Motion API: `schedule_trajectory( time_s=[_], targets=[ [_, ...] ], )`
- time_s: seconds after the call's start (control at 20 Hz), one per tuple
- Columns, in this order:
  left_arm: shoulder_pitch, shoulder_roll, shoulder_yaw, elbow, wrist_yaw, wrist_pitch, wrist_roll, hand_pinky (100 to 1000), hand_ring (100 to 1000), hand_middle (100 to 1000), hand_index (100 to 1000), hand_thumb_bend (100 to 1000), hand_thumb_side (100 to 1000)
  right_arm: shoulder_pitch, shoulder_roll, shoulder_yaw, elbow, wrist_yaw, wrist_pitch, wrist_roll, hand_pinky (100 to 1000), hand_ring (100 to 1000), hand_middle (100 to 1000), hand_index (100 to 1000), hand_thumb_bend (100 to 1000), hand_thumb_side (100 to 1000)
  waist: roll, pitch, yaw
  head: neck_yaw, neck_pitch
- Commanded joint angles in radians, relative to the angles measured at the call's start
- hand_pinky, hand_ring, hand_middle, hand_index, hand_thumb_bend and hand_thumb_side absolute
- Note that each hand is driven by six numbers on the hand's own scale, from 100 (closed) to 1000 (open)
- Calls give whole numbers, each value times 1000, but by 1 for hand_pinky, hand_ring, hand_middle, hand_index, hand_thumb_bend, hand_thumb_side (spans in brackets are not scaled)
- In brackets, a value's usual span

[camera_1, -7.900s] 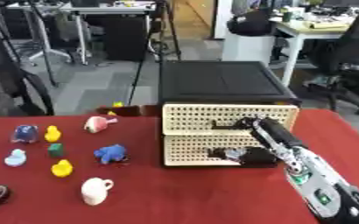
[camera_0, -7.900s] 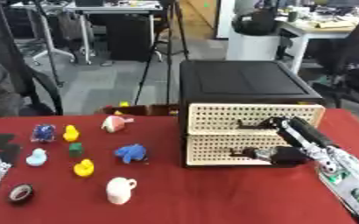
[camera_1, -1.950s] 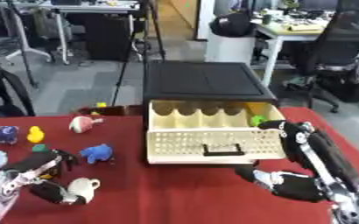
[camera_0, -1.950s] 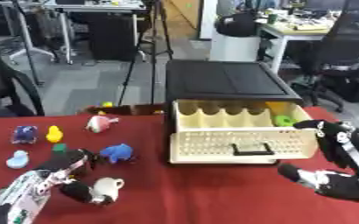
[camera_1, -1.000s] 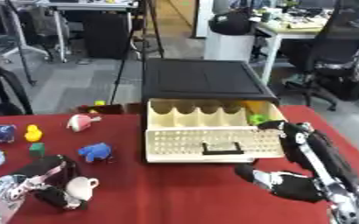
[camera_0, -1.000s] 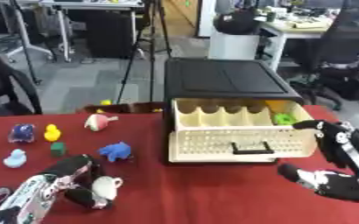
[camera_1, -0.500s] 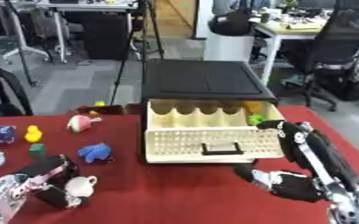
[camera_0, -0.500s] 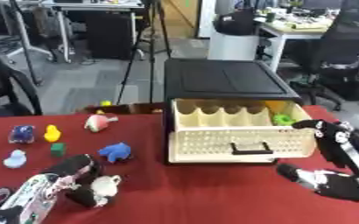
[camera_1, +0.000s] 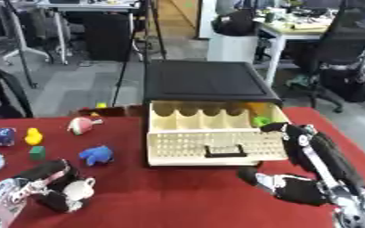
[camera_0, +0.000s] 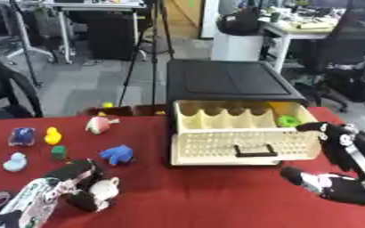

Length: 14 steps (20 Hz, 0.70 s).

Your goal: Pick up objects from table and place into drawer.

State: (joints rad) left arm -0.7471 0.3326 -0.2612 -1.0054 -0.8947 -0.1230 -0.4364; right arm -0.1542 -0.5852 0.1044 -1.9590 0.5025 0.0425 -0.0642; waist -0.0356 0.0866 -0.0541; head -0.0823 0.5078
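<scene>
Left eye view: the left hand (camera_0: 75, 177) has its fingers curled around a small white mug (camera_0: 104, 189) near the tabletop's front left corner. Right eye view: the right hand (camera_1: 293, 161) sits spread open, holding nothing, at the open drawer (camera_1: 215, 136)'s right front corner.

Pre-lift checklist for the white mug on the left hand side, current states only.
1. Left hand on the white mug: fingers curled around it, ok.
2. Mug off the red table: cannot tell.
3. Drawer pulled open: ok.
4. Room in the drawer: left compartments look free, a green object and something yellow sit at the right end, ok.
5. Right hand out of the drawer: raised above the table beside the drawer, ok.
6. Blue toy lies between mug and drawer: not ok.
</scene>
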Motion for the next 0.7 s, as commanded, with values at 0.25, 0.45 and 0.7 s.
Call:
schedule_trajectory(
  time_s=[0.25, 0.45, 0.7],
  targets=[
    [-60, 96, -16, -116, 70, -6, -79, 362, 283, 351, 526, 459, 336, -9, -24, -8, -4, -5, 0, 1, 100, 100, 168, 774, 802, 799, 5, -18, -2, -7, 7],
    [-95, 128, -17, -161, 99, 2, -102, 367, 288, 356, 530, 472, 334, -9, -26, -7, -1, -5, -1, 2, 100, 100, 168, 774, 800, 801, 9, -21, -6, -9, 9],
    [-142, 121, -10, -177, 105, 12, -101, 376, 291, 362, 537, 479, 340, -13, -26, -1, 0, -7, -5, 7, 100, 100, 168, 775, 801, 800, 12, -24, -14, -7, 9]
  ],
)
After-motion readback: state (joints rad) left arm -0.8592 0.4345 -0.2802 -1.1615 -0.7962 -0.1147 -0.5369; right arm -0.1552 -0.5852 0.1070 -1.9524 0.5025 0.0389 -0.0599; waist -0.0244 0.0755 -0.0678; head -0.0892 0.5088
